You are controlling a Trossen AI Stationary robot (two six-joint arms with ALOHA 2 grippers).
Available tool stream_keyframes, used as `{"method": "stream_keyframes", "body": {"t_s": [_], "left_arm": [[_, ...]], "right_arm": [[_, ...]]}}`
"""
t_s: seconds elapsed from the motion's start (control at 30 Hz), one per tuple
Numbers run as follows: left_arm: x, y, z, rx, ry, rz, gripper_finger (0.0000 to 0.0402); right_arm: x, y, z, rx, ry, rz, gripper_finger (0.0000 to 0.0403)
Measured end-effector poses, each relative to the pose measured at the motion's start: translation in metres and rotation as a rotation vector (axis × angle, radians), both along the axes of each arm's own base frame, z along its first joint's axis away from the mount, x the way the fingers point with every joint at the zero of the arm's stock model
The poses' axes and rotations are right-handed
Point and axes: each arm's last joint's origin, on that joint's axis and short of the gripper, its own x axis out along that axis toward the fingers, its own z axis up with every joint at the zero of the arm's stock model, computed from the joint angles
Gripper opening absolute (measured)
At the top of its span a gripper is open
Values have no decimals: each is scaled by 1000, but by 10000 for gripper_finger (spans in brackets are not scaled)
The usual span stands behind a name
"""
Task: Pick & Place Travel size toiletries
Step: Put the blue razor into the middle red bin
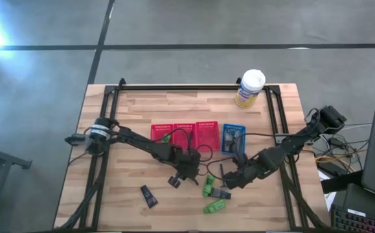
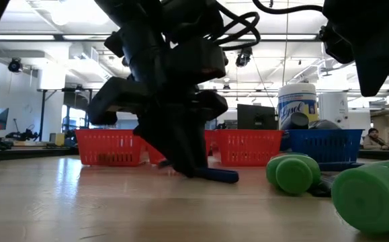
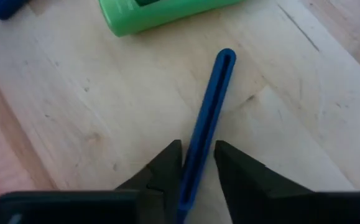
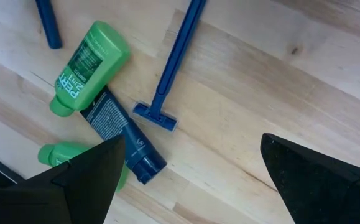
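The left gripper (image 3: 197, 163) is low over the middle of the wooden table (image 1: 122, 116), in front of the row of red mesh baskets (image 1: 186, 134), and its two fingers close on the handle of a thin blue razor (image 3: 206, 124); in the left wrist view the handle passes right between the fingertips (image 3: 167, 162), which touch it or almost touch it, and the razor lies flat on the wood, so I judge that the grasp is being made and the lift is not yet begun. The right gripper (image 4: 189, 180) hangs just beside it, above the loose group of toiletries, with its fingers spread wide and nothing between them. Under it I see a bright green mini tube (image 4: 87, 67), a small dark tube (image 4: 122, 144) that touches it, a second green tube (image 4: 68, 155) partly hidden by one finger, and a second blue razor (image 4: 170, 68) with its head toward the dark tube. In the high view one more small dark tube (image 1: 149, 196) lies alone, well apart, nearer the front edge of the table. In the baskets something green shows in one red one, and the blue mesh basket (image 1: 233, 137) holds some dark or grey things that I cannot name. A white-and-yellow canister (image 1: 250, 88) stands at the far edge. So the task seems to me partly done: a few pieces are placed, but at least six are on the table and wait to be carried
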Motion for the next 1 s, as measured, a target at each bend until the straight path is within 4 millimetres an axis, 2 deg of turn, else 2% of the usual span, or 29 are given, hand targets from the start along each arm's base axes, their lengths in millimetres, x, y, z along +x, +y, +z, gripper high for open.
{"method": "stream_keyframes", "body": {"t_s": [0.23, 0.4, 0.5, 0.6, 0.77, 0.87, 0.93, 1.0], "left_arm": [[-2, 0, 0, -13, 18, 5, 30], [-2, 0, 8, -36, 29, 65, 25], [-4, 1, 26, -63, 6, 146, 26], [-9, 6, 61, -103, -80, 264, 25], [-27, 23, 101, -202, -164, 572, 25], [-41, 36, 124, -332, -267, 917, 25], [-52, 44, 128, -425, -346, 1192, 27], [-62, 50, 120, -506, -413, 1407, 32]], "right_arm": [[-1, -1, 0, -6, 8, 2, 368], [-1, -1, 0, -7, 9, 3, 368], [-1, -1, 0, -9, 10, 6, 368], [-1, -1, 0, -12, 12, 14, 368], [-1, -1, 0, -19, 11, 17, 368], [-1, -2, 0, -36, -2, 9, 368], [-1, -2, 1, -51, -9, 7, 368], [-1, -3, 1, -67, -24, 2, 368]]}}
